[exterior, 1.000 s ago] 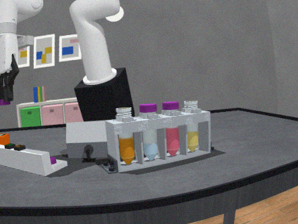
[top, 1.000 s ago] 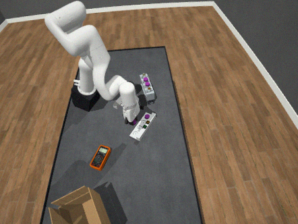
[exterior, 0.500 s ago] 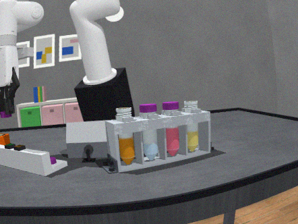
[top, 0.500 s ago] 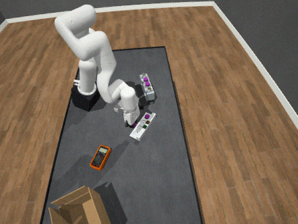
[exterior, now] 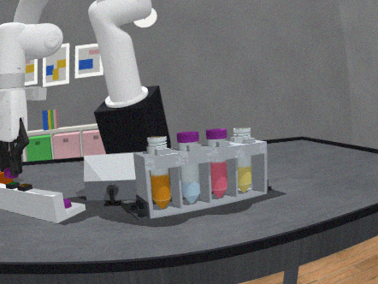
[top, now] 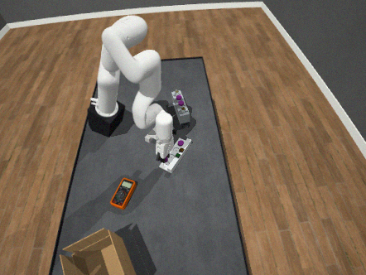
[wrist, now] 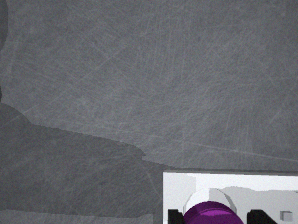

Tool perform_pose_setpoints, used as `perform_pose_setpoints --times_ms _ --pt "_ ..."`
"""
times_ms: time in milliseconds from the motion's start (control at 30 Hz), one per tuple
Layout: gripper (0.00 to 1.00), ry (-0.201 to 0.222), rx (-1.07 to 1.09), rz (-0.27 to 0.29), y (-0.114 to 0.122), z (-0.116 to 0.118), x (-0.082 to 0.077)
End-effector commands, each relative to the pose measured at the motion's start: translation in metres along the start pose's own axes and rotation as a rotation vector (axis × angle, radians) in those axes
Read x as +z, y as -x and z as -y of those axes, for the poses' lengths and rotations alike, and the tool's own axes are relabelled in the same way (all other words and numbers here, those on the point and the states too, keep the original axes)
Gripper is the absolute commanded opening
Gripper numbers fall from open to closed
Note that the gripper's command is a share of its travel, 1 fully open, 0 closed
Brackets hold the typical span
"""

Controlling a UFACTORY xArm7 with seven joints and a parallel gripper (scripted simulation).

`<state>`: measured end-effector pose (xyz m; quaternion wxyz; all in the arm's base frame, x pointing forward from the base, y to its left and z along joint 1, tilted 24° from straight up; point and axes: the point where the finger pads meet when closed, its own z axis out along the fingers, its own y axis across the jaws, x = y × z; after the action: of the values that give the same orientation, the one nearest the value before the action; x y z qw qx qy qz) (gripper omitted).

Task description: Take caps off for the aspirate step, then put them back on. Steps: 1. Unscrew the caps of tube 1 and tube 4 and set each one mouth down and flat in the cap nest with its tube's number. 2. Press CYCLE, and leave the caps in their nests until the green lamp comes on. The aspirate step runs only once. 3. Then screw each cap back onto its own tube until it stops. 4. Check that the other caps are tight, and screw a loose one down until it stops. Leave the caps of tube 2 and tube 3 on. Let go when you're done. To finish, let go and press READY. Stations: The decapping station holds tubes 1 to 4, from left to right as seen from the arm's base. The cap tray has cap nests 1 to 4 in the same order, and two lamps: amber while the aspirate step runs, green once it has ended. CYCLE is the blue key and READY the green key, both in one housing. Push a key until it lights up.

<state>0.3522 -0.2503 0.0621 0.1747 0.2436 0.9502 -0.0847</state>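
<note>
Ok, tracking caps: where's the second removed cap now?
Top view: the purple cap is in the fingers, low over the cap tray, near its end toward the multimeter.

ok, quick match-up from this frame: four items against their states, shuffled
Items:
1. orange-liquid tube
2. pink-liquid tube
3. gripper
4. multimeter

States:
A. capped
B. lying on the mat
C. uncapped
D. shut on a purple cap at the cap tray

Pairs: 1-C, 2-A, 3-D, 4-B
</note>
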Motion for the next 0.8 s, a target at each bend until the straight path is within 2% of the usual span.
perform_pose_setpoints --times_ms 0,767 --pt "0.0 0.124 0.002 0.036 0.0082 -0.0045 0.0331" --pt "0.0 0.123 0.001 0.037 0.0083 -0.0047 0.0354"
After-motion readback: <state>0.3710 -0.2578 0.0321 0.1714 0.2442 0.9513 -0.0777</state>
